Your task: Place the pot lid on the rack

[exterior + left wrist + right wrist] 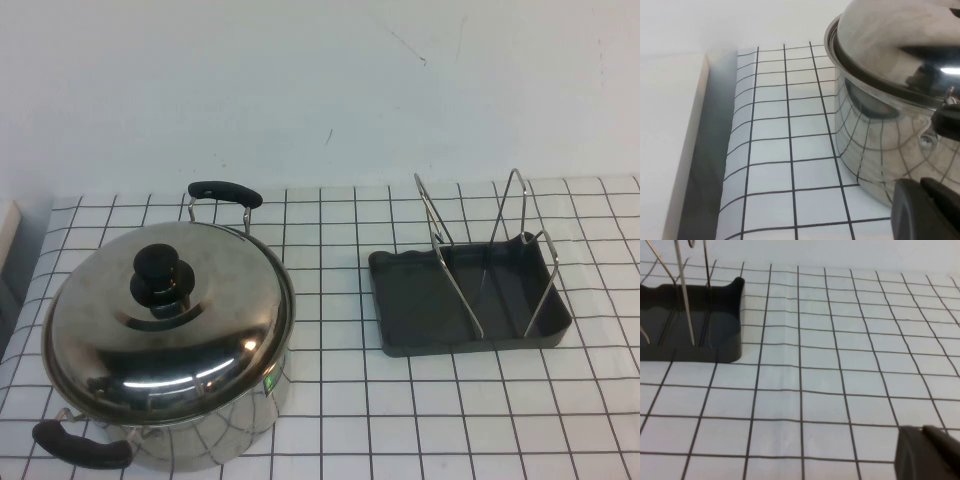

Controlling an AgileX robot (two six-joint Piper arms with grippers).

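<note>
The pot lid point(170, 320), domed shiny steel with a black knob point(160, 275), sits on the steel pot point(235, 425) at the table's front left. The rack point(400, 300), a dark grey tray with silver wire loops, stands empty to the right. Neither gripper shows in the high view. In the left wrist view my left gripper point(920, 184) is shut and empty, raised beside the pot point(880, 145), with the lid point(890, 35) above it. In the right wrist view my right gripper point(922, 431) is shut and empty over the table, apart from the rack point(715, 347).
The pot has two black handles, one at the back point(224, 192) and one at the front point(78, 446). The table is white with a black grid point(330, 400). A white wall point(320, 90) runs behind. A pale ledge point(670, 150) borders the table's left edge.
</note>
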